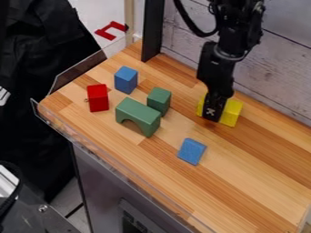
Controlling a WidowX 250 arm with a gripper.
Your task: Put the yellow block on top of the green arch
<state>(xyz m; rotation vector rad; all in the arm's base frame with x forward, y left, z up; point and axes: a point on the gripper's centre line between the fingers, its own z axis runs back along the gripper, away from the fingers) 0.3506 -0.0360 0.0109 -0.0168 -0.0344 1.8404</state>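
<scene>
The robot arm [227, 38] entered the camera view from the top edge, right of centre, and hung down over the rear part of the wooden counter [255, 159]. The gripper [212, 112] pointed downward at the yellow block [231, 113], in front of its middle portion as seen by the camera. Yellow surfaces were visible to either side of the gripper. Whether the gripper was spread or closed on the block could not be determined, as the overlap hid the relevant surfaces.

The yellow block was located near the plank wall [282, 59], to the right of the green arch [137, 113] in the view and well apart from it. The arch stood upright, its opening facing the near left edge of the counter. A green block [159, 99] stood just beside the arch, on the side toward the wall.

A blue block [126, 80] was positioned beyond the arch, with a red block [97, 98] to its lower left. A second blue block [192, 151] lay nearer the camera, below and to the right of the arch. A clear strip [124, 168] ran along the near left edge of the counter, above a grey cabinet [97, 177]. A black post [153, 29] stood at the rear corner
</scene>
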